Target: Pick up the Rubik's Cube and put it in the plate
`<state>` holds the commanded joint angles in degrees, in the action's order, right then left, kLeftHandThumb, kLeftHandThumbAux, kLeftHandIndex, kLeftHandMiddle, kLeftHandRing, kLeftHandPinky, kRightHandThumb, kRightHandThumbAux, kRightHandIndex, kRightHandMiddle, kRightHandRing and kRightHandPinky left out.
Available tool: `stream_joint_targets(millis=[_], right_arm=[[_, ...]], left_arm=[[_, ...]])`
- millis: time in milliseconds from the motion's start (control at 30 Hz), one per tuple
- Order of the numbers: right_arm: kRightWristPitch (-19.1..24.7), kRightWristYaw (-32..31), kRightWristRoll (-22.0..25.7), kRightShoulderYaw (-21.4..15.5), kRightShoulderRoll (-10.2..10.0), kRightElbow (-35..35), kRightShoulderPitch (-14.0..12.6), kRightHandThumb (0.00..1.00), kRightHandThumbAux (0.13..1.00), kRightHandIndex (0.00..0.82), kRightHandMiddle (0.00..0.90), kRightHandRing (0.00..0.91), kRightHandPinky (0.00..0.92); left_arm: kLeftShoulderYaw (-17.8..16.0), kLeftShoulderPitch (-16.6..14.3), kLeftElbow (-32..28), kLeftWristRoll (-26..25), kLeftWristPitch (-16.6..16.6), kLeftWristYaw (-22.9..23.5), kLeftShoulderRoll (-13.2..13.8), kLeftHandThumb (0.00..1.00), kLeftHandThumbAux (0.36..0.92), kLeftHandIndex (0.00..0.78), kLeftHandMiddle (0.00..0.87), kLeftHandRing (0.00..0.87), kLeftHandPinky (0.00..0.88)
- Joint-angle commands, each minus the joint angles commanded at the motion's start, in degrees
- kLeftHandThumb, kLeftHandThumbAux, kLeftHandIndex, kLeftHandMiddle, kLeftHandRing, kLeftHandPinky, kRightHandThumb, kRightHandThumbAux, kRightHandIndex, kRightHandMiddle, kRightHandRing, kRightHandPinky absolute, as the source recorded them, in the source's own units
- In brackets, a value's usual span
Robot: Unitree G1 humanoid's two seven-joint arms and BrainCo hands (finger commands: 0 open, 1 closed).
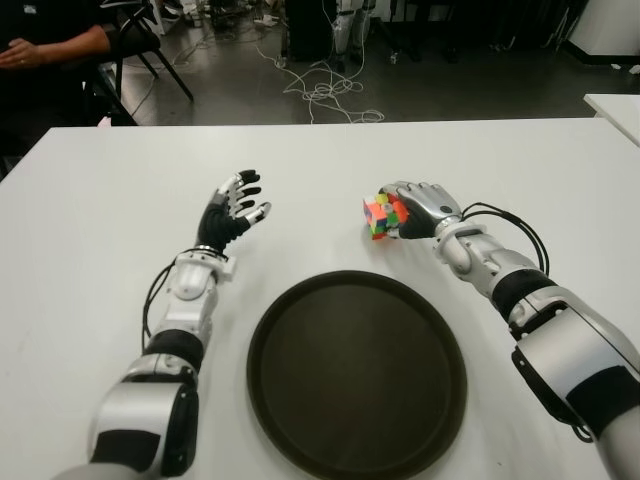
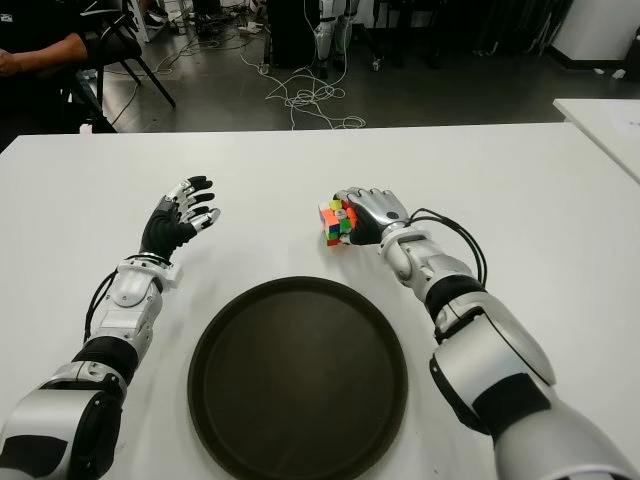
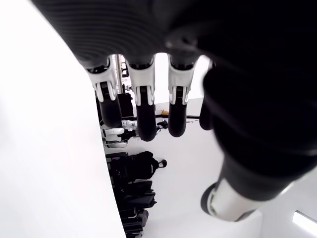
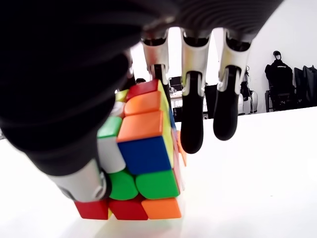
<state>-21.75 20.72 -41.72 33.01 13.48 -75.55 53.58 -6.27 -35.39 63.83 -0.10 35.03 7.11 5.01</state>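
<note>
Gripping the Rubik's Cube (image 1: 379, 217) is the right hand (image 1: 424, 208), out on the white table (image 1: 100, 200) beyond the plate's far right edge. Cube sits on the table surface, not lifted as far as the right wrist view shows; its bottom row rests on the white top. Thumb (image 4: 74, 168) presses one side of the cube, index finger runs along the opposite side, two other fingers (image 4: 192, 124) hang just past it without clear contact. Cube is scrambled, with orange, blue, green, red and yellow tiles showing. Dark round plate (image 1: 300, 400) lies near the table's front edge, between both arms, clearly apart from the cube. Left hand (image 1: 234, 214) shows to the left of the plate and further back, fingers spread and loosely extended, holding nothing; can't tell if it touches the table. Person's arm (image 1: 45, 48) visible at far left behind the table, cables (image 1: 320, 95) on the floor beyond.
</note>
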Motion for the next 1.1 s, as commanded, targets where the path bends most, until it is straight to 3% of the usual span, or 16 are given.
stream_joint_targets(millis=[200,333,467,667,767,933,1100], right_arm=[[-3.74,2.03,0.47,-1.51,2.79,3.24,1.90,0.699,0.735,0.410,0.361,0.388,0.434],[-6.64,4.16,0.42,-2.59,5.27,8.06,1.29,0.698,0.736,0.410,0.369,0.398,0.441],[-10.74,7.82,-0.10,-4.77,9.42,19.83,-1.84,0.696,0.736,0.412,0.414,0.441,0.473],[-12.32,12.20,-0.60,-7.63,11.63,29.82,-5.12,0.693,0.736,0.416,0.490,0.511,0.511],[-12.63,10.70,0.61,-9.94,13.22,38.63,-9.06,0.694,0.734,0.417,0.514,0.533,0.527],[-14.04,8.90,2.38,-11.99,12.61,46.12,-13.86,0.694,0.734,0.420,0.554,0.568,0.577],[-19.25,8.84,3.65,-10.09,8.99,44.36,-19.09,0.693,0.734,0.423,0.617,0.628,0.642]], left_arm=[[0.28,-0.10,-0.02,0.45,-0.45,-0.75,0.06,0.018,0.824,0.189,0.186,0.169,0.169],[0.47,-0.09,-0.13,0.65,-0.38,-1.01,0.11,0.020,0.819,0.193,0.190,0.174,0.173],[0.20,-0.14,-0.22,0.16,-0.26,-0.80,-0.08,0.028,0.827,0.194,0.193,0.180,0.185],[-0.22,-0.14,-0.40,-0.56,-0.18,-0.39,-0.43,0.055,0.839,0.203,0.198,0.180,0.178],[-0.36,-0.22,-0.38,-0.78,-0.74,-0.31,-0.49,0.070,0.837,0.203,0.197,0.176,0.166],[-0.33,-0.26,-0.39,-0.67,-1.32,-0.58,-0.32,0.076,0.823,0.197,0.192,0.173,0.163],[-0.19,-0.27,-0.35,-0.36,-1.58,-0.79,-0.13,0.073,0.812,0.199,0.194,0.173,0.167]])
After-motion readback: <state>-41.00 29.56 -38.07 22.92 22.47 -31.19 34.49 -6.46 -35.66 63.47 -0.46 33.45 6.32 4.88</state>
